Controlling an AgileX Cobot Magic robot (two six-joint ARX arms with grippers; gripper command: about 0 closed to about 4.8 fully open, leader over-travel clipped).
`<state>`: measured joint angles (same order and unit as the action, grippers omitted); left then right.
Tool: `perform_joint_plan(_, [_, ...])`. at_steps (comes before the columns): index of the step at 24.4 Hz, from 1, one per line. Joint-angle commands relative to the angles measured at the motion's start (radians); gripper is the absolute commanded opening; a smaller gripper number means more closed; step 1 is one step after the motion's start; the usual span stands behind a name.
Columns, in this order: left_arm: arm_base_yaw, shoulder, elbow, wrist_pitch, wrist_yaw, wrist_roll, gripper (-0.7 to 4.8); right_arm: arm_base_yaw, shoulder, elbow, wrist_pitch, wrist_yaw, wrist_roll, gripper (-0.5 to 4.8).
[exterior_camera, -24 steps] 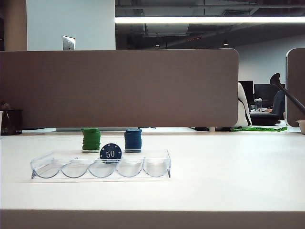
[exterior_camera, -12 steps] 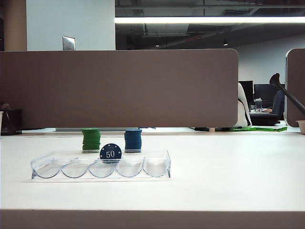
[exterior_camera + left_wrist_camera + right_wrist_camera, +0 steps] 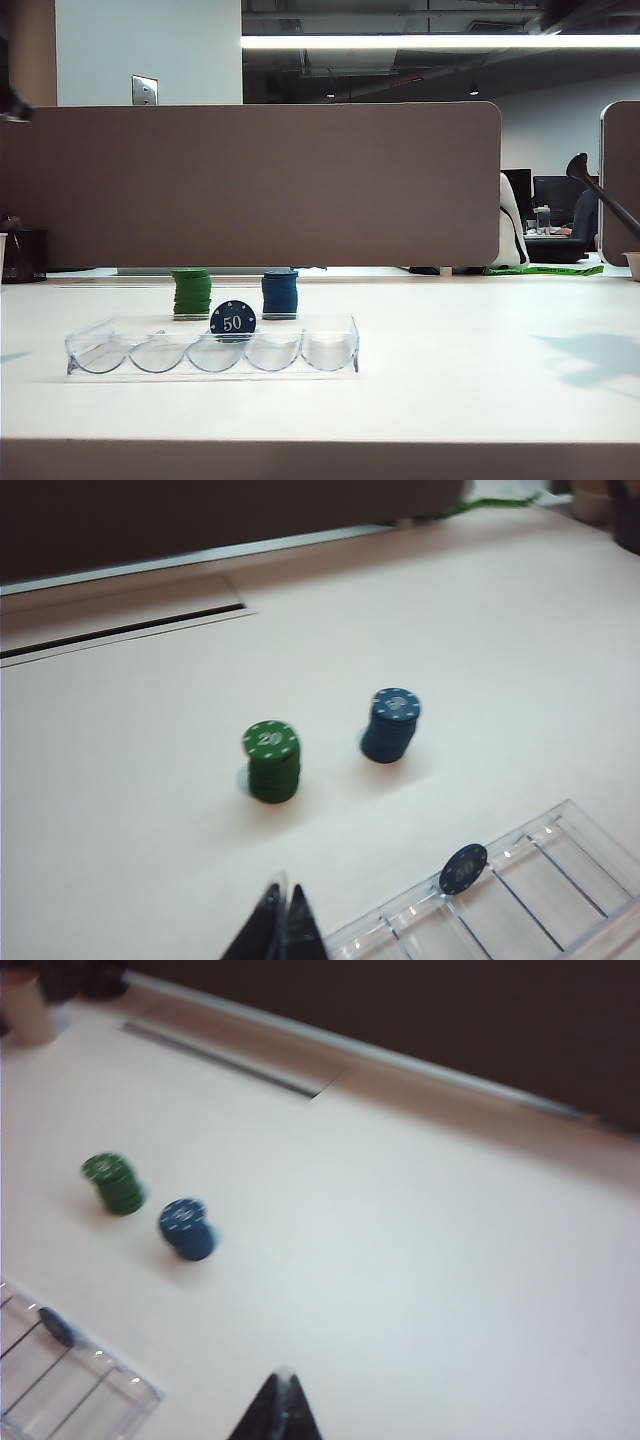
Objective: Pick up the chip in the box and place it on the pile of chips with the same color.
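The dark-blue "50" chip (image 3: 232,321) stands on edge in the middle slot of the clear box (image 3: 300,352). Behind the box stands the blue pile of chips (image 3: 279,294). In the left wrist view my left gripper (image 3: 283,895) hangs shut and empty above the table, near the box (image 3: 560,870), the chip (image 3: 463,868) and the pile (image 3: 392,725). My right gripper (image 3: 283,1380) is also shut and empty, high over bare table, well away from the chip (image 3: 57,1326), the box (image 3: 100,1390) and the pile (image 3: 187,1228). Both grippers' fingers show at the edges of the exterior view.
A green chip stack (image 3: 191,293) stands to the left of the blue pile, also seen as the green stack (image 3: 271,761) and green stack (image 3: 114,1182). A brown partition wall (image 3: 250,185) closes the table's far edge. An arm's shadow (image 3: 590,360) lies on the table at right.
Both arms have come forward: dark arm parts now show at the exterior view's top corners and a shadow has appeared on the table at right. Chip, box and stacks have not moved.
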<state>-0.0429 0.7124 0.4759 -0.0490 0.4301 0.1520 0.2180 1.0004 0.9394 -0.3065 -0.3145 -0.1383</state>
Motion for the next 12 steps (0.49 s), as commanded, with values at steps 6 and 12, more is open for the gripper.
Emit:
perform_joint_plan(6, [-0.033,0.156,0.061,0.043,0.023,0.043,-0.06,0.111,0.362,0.17,0.183,-0.101,-0.031,-0.05])
perform_joint_plan(12, [-0.033,0.179,0.061,0.044,0.058,0.115,-0.06,0.154,0.597,0.279,0.33,-0.224,-0.031,-0.05])
